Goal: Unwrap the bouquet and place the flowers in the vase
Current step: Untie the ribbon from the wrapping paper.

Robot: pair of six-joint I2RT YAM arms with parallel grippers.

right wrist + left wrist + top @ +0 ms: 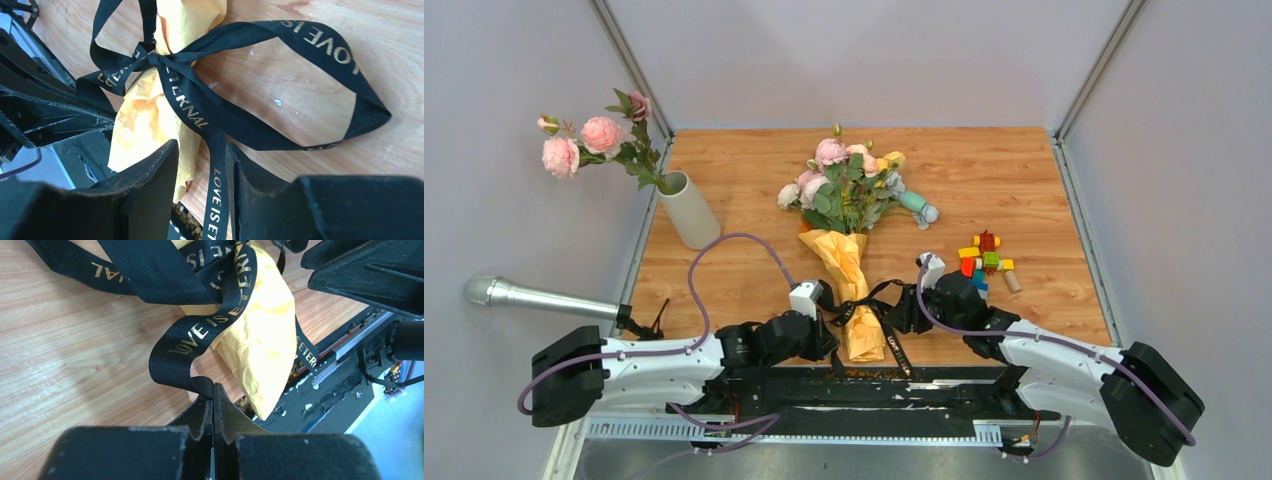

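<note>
The bundle of artificial flowers wrapped in crinkled orange-tan paper, the bouquet [849, 262], lies flat in the middle of the wooden surface [1024, 180], blooms pointing away from the arms and the paper tail near the front edge. Its black woven strap [190, 100] with gold lettering is knotted in a bow around the paper, so the unwrapping looks barely begun. The left claw [214, 390] has its jaws pressed together on one tail of the strap, just beside the paper's lower end. The right claw [202, 150] stands with its jaws apart, the other tail running between them but not yet pinched. The pink, white and yellow flowers [849, 180] sit bunched in the wrap. The matte off-white cylindrical vase [688, 208] leans at the far left of the surface, well apart from the bouquet, with a few pink blooms [589, 140] already in it. Left to do, by my reading: pull the bow loose, open the paper, then carry the stems across.
</note>
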